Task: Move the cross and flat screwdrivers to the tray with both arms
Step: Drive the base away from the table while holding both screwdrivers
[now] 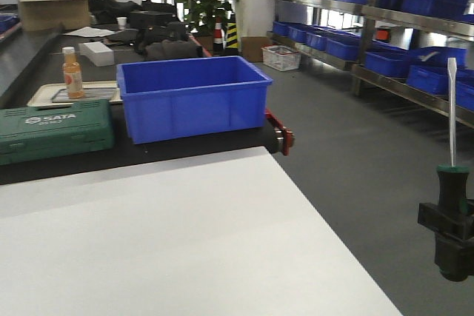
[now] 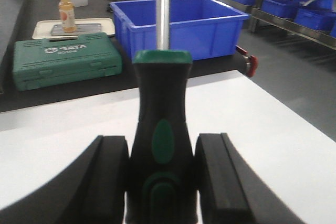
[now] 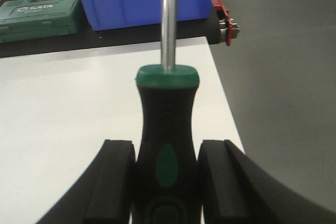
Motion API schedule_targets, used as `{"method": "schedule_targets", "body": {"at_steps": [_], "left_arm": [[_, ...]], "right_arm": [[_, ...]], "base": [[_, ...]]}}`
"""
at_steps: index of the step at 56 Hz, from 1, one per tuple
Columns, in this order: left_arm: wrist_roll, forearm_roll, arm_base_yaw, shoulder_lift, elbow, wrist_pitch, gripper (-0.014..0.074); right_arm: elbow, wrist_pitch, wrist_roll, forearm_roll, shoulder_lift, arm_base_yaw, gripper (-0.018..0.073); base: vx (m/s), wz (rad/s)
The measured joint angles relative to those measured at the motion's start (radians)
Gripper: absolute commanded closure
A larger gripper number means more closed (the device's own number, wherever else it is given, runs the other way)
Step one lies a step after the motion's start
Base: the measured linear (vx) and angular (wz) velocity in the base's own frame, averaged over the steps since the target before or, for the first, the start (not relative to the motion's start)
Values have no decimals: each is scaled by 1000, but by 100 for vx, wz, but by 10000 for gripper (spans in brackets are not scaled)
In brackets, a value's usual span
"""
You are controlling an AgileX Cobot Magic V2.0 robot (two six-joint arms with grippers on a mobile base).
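Gripping upright black-and-green steel screwdriver (image 2: 160,98) in left claw (image 2: 161,148), second screwdriver (image 3: 167,103) in right claw (image 3: 166,153); could pivot loose if swung fast.

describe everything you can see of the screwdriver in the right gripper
The screwdriver has a waisted black handle with a green collar and a green oval inlay, rubbery-looking. Its slim bright steel shaft ends in a flat tip, seen in the front view. It stands upright, tip up, with the handle clamped in the right gripper, beside the white table's right edge.
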Motion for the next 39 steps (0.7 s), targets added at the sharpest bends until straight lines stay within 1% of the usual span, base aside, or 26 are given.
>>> {"method": "schedule_targets", "body": {"at_steps": [15, 39], "left_arm": [[0, 0, 0, 0, 0, 0, 599], [0, 0, 0, 0, 0, 0, 599]], "right_arm": [[0, 0, 0, 0, 0, 0, 567], [0, 0, 0, 0, 0, 0, 567]], "base": [[-23, -51], [-17, -59]]}}
